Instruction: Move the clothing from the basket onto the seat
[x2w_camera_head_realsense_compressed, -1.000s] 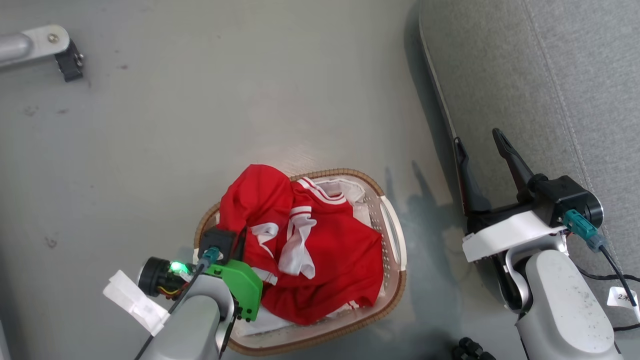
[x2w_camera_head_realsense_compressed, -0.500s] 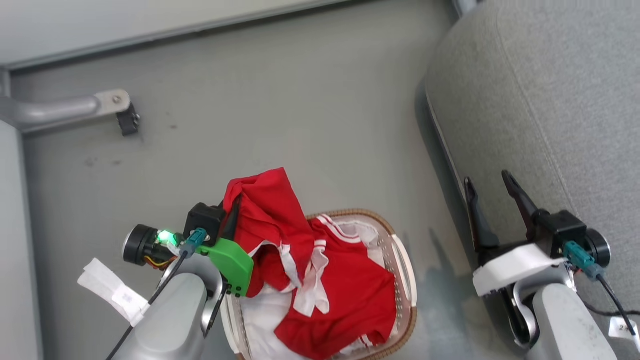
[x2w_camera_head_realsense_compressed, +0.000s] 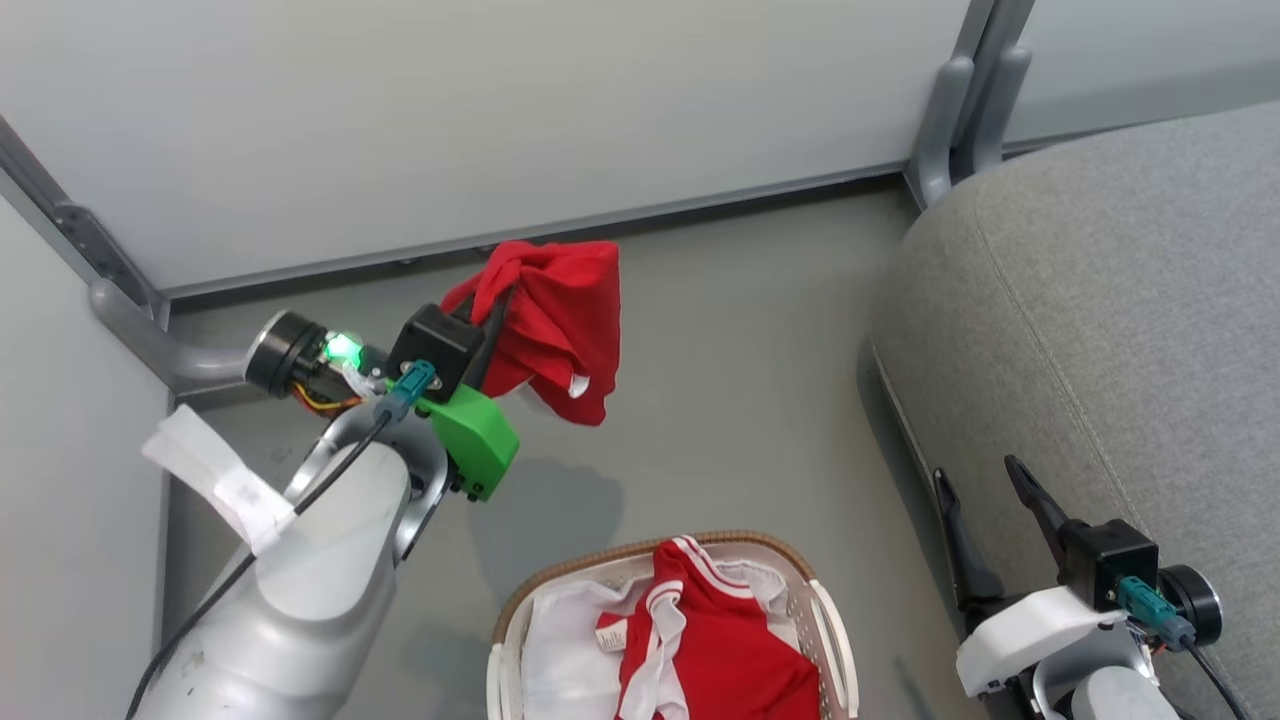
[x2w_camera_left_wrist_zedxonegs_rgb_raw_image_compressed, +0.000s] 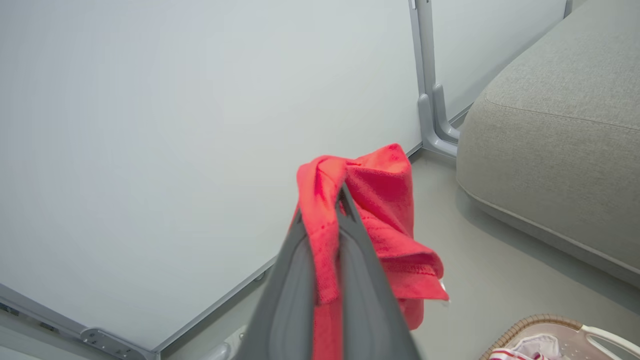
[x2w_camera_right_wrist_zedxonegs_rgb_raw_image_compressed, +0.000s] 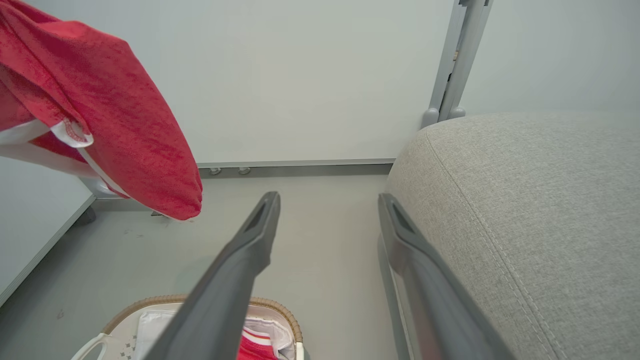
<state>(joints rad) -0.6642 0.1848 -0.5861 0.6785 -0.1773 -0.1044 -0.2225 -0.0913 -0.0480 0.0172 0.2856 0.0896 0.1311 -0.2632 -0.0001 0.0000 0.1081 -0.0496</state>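
Left gripper (x2w_camera_head_realsense_compressed: 497, 300) clamped on red jersey (x2w_camera_head_realsense_compressed: 560, 320) above the floor (x2w_camera_head_realsense_compressed: 740, 420), right gripper (x2w_camera_head_realsense_compressed: 975, 470) spread, empty, beside sofa cushion (x2w_camera_head_realsense_compressed: 1120, 320), second jersey (x2w_camera_head_realsense_compressed: 725, 660) in basket (x2w_camera_head_realsense_compressed: 836, 640).

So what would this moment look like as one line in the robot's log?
left gripper: shut on red jersey, above floor | right gripper: open beside seat | basket: second jersey inside
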